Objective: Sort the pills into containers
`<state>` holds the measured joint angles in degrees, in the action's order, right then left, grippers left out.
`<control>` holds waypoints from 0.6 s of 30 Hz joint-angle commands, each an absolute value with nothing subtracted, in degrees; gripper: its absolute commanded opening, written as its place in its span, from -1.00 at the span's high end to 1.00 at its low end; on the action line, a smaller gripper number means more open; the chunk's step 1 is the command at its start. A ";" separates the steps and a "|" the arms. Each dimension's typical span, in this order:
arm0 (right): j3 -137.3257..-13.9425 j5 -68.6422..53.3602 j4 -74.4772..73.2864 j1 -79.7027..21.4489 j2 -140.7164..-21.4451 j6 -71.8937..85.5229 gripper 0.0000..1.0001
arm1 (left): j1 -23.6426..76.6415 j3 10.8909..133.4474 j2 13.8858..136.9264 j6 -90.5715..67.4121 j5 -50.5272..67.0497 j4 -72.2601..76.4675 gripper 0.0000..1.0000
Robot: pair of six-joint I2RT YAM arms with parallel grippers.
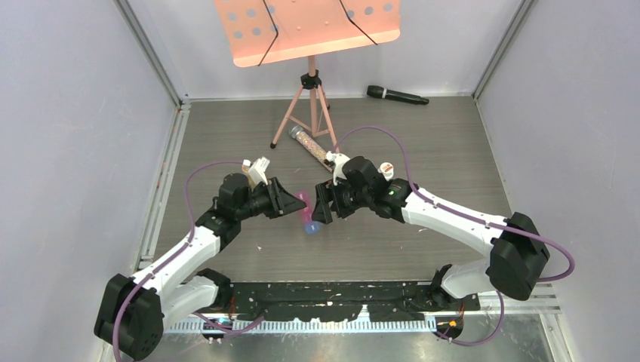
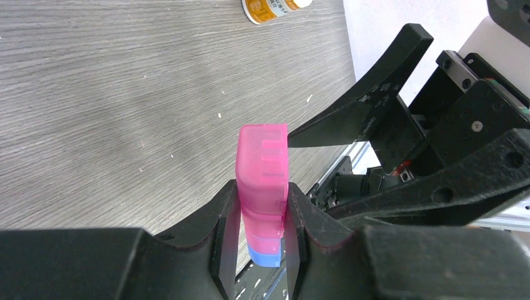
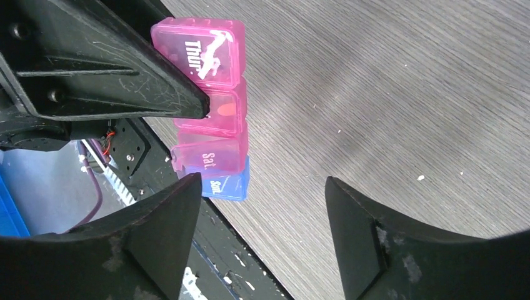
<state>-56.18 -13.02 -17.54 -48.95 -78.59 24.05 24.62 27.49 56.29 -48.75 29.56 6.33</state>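
Pill box (image 3: 209,119) is up between the two arms, over the middle of the counter (image 2: 125,94), gripped edge-on by the left claw (image 2: 262,209). That claw is nearly shut. Its two fingers press the flat sides of the strip at the lower part, so the pink end stands free above them and the blue end compartment points toward the arm bases. The lids I can read, Thur, Sat and Sun, all look closed. The right claw (image 3: 264,184) stands wide open and has hold of nothing. In the left wrist view one of its fingertips (image 2: 319,128) touches the edge of the top pink compartment.

I judge that the step in hand is the opening of a lid, with a pill already in the strip. The next move calls for the right fingertip to catch the small lip of that lid and lift it, while the left claw holds firmly so the strip does not turn or slip. The strip is thin and the plastic looks smooth, so the claw may slide off. A bottle (image 2: 272,9) lies further off on the counter. The pills probably come from there.
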 commanded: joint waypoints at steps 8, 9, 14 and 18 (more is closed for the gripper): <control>-61.45 -7.39 -15.82 -55.27 -80.82 20.43 -0.82 | 24.32 30.03 57.70 -47.46 28.79 5.47 1.00; -62.14 -6.16 -16.61 -55.63 -81.50 20.45 -0.83 | 24.30 30.18 57.73 -47.46 28.75 5.27 1.00; -63.24 2.28 -18.99 -56.16 -82.56 22.27 -0.80 | 24.26 30.69 57.57 -47.49 28.59 4.14 1.00; -63.77 6.97 -22.00 -56.16 -81.91 21.70 -0.76 | 24.26 30.97 57.86 -47.64 28.94 4.21 1.00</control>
<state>-60.99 -0.95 -19.22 -56.18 -82.91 21.96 24.62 28.18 57.84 -48.56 28.53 3.86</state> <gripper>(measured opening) 0.895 0.293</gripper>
